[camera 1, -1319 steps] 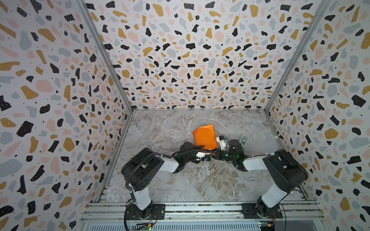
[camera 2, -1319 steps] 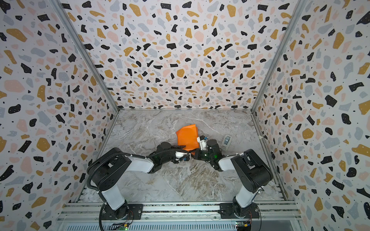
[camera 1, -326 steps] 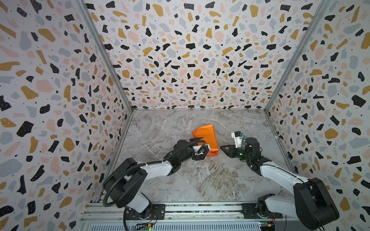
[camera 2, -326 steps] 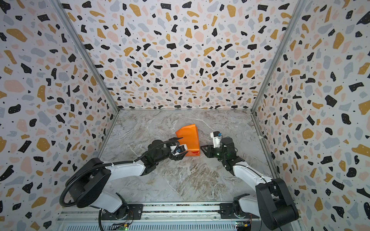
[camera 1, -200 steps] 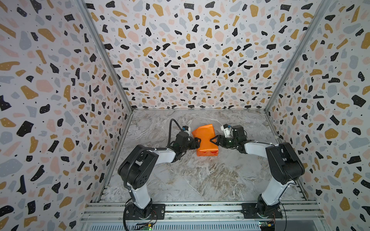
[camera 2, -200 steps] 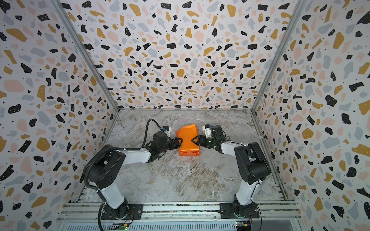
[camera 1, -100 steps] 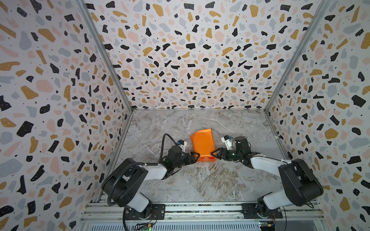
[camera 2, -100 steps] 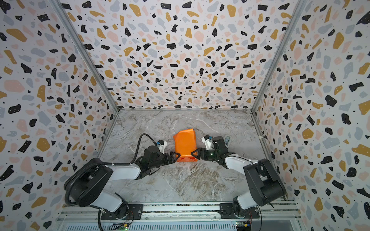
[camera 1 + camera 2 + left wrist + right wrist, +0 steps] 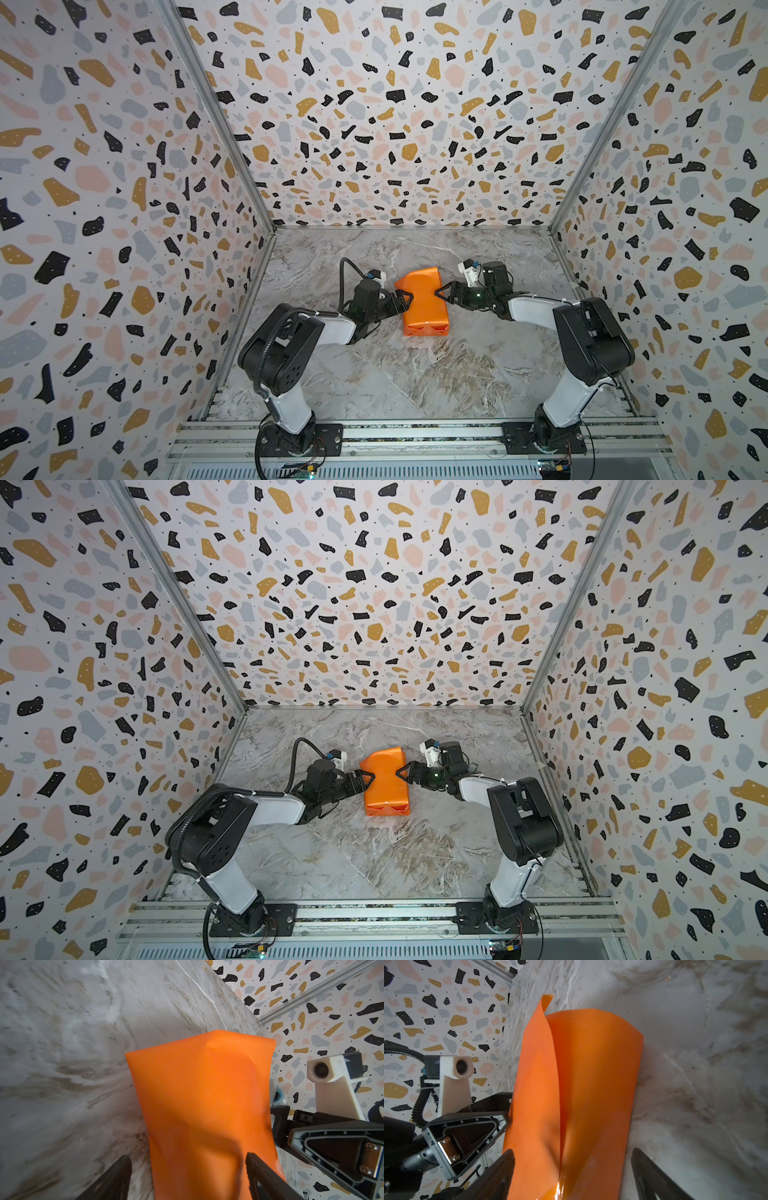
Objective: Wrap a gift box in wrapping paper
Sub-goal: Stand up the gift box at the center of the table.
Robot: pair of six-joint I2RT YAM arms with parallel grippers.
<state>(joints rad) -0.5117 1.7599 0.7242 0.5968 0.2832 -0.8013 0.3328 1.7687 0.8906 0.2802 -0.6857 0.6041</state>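
My left fingers (image 9: 405,297) and right fingers (image 9: 442,291) are spread wide, grasping nothing, their tips against opposite sides of the folded orange wrapping paper (image 9: 422,309), which lies mid-table (image 9: 415,374) between them.

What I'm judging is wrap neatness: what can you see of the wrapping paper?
The wrapping paper shows only its bright orange face, smooth and slightly glossy, folded into an oblong packet lying on the marble table; nothing inside it shows. Its near end is creased into flat triangular flaps. Its far end stands looser, with one overlapping edge lifting away. The open left end effector and right end effector straddle its opposite long sides, which run nearly straight there.
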